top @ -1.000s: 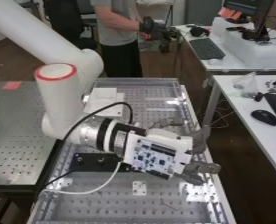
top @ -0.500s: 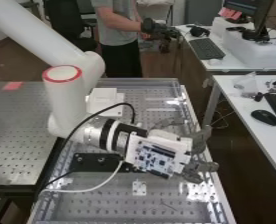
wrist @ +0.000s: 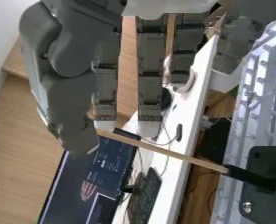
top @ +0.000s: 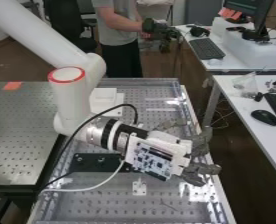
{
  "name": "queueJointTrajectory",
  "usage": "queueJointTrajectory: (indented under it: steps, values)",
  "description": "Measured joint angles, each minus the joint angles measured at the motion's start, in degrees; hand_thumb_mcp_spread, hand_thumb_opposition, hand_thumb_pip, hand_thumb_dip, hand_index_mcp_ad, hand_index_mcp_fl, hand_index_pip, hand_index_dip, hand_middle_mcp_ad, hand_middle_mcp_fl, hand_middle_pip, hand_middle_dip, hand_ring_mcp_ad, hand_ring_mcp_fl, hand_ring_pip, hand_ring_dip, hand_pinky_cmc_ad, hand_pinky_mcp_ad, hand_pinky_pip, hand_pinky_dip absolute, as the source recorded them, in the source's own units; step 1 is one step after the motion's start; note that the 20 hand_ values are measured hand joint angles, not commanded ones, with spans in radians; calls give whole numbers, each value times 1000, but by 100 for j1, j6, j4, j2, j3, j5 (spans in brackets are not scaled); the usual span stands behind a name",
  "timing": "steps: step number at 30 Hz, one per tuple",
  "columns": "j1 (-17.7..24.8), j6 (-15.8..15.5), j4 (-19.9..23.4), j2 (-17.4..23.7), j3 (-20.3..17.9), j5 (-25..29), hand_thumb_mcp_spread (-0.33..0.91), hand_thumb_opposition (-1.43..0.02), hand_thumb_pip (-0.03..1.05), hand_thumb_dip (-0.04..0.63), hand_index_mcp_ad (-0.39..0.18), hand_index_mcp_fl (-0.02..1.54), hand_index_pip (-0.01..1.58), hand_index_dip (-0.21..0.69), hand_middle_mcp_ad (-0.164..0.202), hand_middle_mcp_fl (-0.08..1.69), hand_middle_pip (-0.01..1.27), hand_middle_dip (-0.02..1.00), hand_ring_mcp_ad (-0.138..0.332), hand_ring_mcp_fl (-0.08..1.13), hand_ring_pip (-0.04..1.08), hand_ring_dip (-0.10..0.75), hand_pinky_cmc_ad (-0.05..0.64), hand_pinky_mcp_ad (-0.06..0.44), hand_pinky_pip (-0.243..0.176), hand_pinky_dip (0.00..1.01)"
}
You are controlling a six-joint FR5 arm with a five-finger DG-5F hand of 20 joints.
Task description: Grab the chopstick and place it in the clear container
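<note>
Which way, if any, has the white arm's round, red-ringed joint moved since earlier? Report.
Yes: the joint has shifted toward the high view's right, away from the red patch on the perforated table.

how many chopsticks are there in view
1: the chopstick, close to the hand, its dark end pointing toward the black plate. Any others may be hidden behind the hand.

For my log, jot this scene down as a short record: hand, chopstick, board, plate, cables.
Hand: above the perforated bench's side edge
Chopstick: pale wooden shaft, dark at one end, other end close to the hand
Held: cannot tell
Circuit board: on the hand's white housing
Black plate: on the bench
Cables: one black, one white
</note>
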Motion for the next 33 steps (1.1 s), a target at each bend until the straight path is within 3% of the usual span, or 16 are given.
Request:
queueJointTrajectory:
  steps: [4, 18, 28, 33]
  values:
    - [27, -19, 26, -2, 4, 82, 609, -831, 361, 307, -253, 672, 513, 422, 68, 775, 105, 850, 66, 258, 103, 330, 382, 305, -75, 152]
    - [44, -83, -42, -31, 72, 92, 642, -831, 361, 305, -276, 777, 531, 422, 63, 892, 127, 850, 70, 344, 115, 410, 365, 295, -75, 152]
    - [43, -46, -109, -54, 129, 54, 642, -831, 358, 305, -288, 813, 518, 422, 59, 937, 126, 850, 72, 360, 105, 414, 363, 295, -75, 152]
    - [53, -65, -103, -55, 127, 101, 691, -873, 358, 305, -305, 920, 560, 422, 61, 939, 129, 850, 68, 361, 110, 417, 365, 291, -75, 152]
